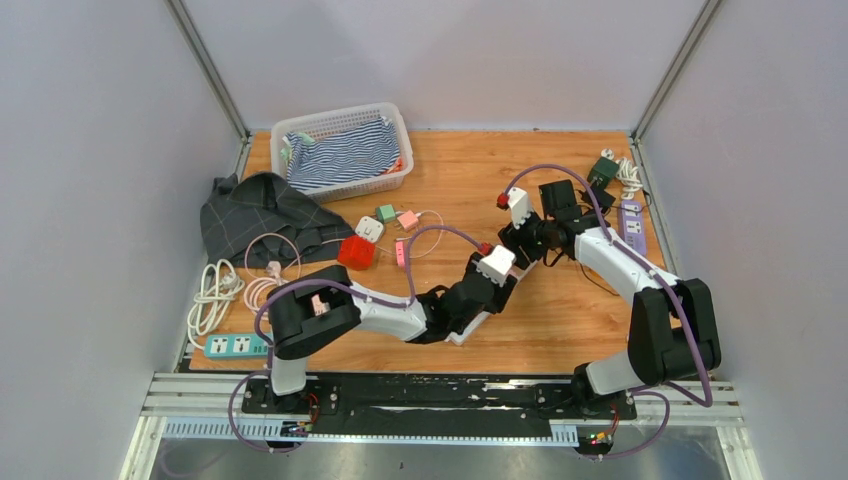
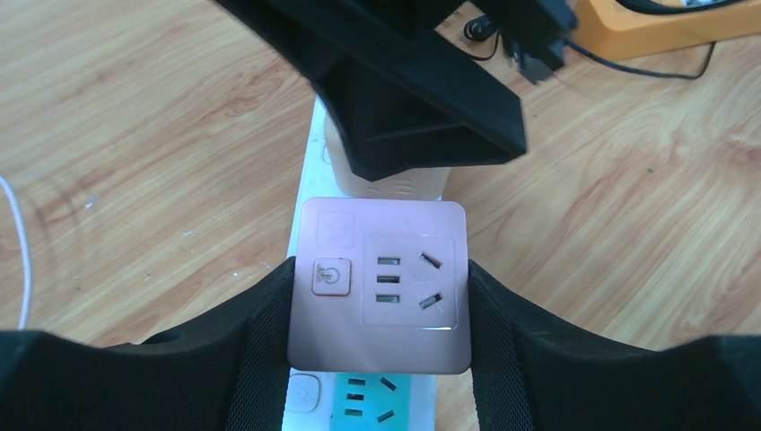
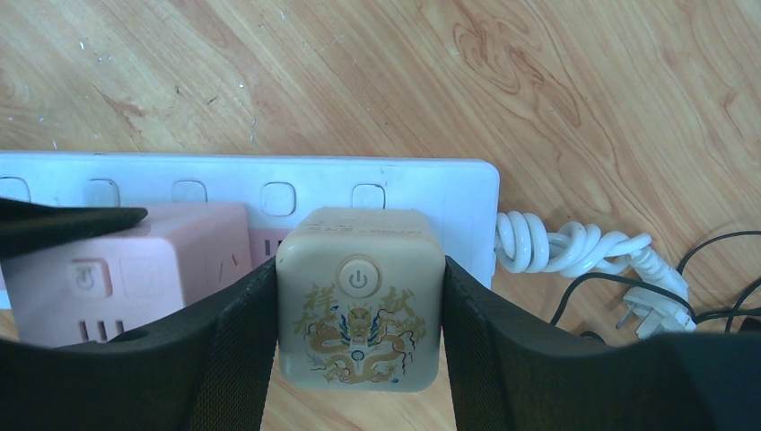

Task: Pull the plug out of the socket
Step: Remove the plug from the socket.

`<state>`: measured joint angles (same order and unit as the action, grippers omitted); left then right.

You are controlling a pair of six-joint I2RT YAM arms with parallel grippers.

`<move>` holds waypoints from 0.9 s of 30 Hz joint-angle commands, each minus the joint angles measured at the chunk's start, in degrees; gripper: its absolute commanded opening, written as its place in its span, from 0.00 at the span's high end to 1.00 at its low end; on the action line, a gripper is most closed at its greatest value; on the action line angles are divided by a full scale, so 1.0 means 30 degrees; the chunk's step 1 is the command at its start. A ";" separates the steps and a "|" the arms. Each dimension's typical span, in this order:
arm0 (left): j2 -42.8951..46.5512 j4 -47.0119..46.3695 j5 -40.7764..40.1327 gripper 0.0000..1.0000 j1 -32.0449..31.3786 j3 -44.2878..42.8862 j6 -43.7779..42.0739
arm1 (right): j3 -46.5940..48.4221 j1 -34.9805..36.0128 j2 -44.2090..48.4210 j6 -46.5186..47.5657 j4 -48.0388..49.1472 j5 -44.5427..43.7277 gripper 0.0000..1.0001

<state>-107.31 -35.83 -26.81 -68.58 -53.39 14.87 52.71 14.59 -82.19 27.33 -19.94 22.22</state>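
Observation:
A white socket strip [image 3: 269,180] lies on the wooden table, and two cube plugs sit in it side by side. My left gripper [image 2: 381,301] is shut on the pink cube plug [image 2: 381,269], its black fingers [image 2: 260,350] pressing both sides. My right gripper [image 3: 359,310] is shut on the beige cube plug [image 3: 359,296], which bears a gold dragon print. In the left wrist view the beige plug [image 2: 395,187] shows just beyond the pink one, under the right gripper's black body [image 2: 404,90]. Both arms meet at mid-table in the top view, hiding the strip.
A coiled white cable [image 3: 565,247] leaves the strip's end. A white basket [image 1: 340,112] of striped cloth stands at the back, with a dark cloth [image 1: 260,215] at the left. Small adapters [image 1: 385,213], a red object [image 1: 356,252], a green-white strip [image 1: 235,346] and a purple strip [image 1: 631,222] lie around.

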 commanded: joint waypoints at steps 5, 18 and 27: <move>-0.0811 0.1991 -0.2700 1.00 -0.0793 0.0393 -0.0735 | -0.0401 0.0084 -0.0698 0.0229 -0.1936 -0.1143 0.88; -0.1364 0.2176 -0.2245 1.00 -0.1223 -0.0316 -0.2016 | -0.0401 -0.0018 -0.0727 0.0279 -0.1935 -0.1210 0.88; -0.0381 0.2139 0.1785 1.00 0.1072 0.1009 0.1763 | -0.0416 -0.0062 -0.0728 0.0320 -0.1965 -0.1195 0.88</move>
<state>-108.53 -35.77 -29.32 -69.60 -54.41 12.51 52.75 14.59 -82.35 27.99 -20.08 21.87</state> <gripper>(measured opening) 0.602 0.617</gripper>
